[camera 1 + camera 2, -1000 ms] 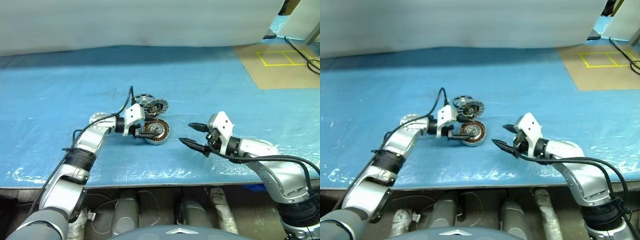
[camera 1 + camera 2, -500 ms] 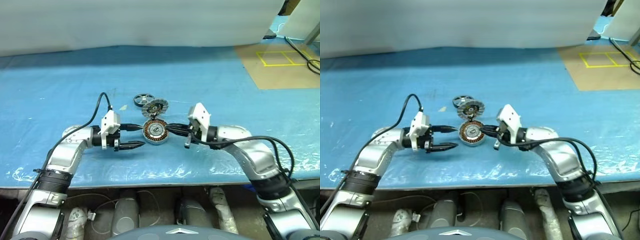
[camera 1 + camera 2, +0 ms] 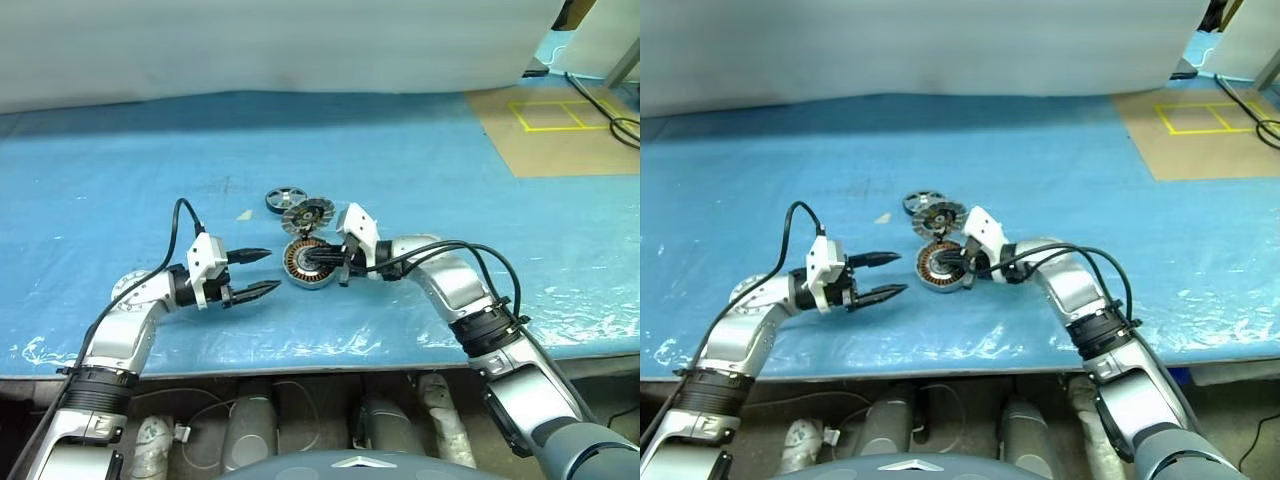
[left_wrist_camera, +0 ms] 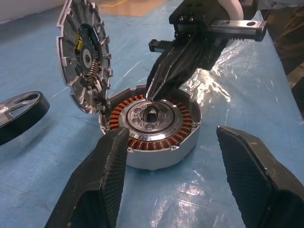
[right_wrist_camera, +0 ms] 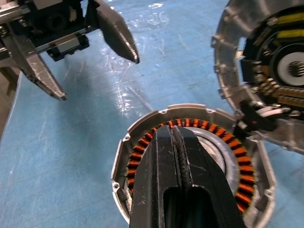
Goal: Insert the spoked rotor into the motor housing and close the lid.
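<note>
Reaching in from the right, the right gripper (image 3: 322,262) had its jaws pressed together, tips poked down into the hub of the motor housing (image 3: 306,264) and gripping nothing. The lid (image 3: 307,214) stood tilted at the housing's far edge. The spoked rotor (image 3: 285,197) lay flat just beyond it, farther from both arms. The left gripper (image 3: 256,273) hovered left of the housing, jaws apart and empty, the likelier one to fetch the rotor. Blue sheeting (image 3: 430,170) covered the table.
</note>
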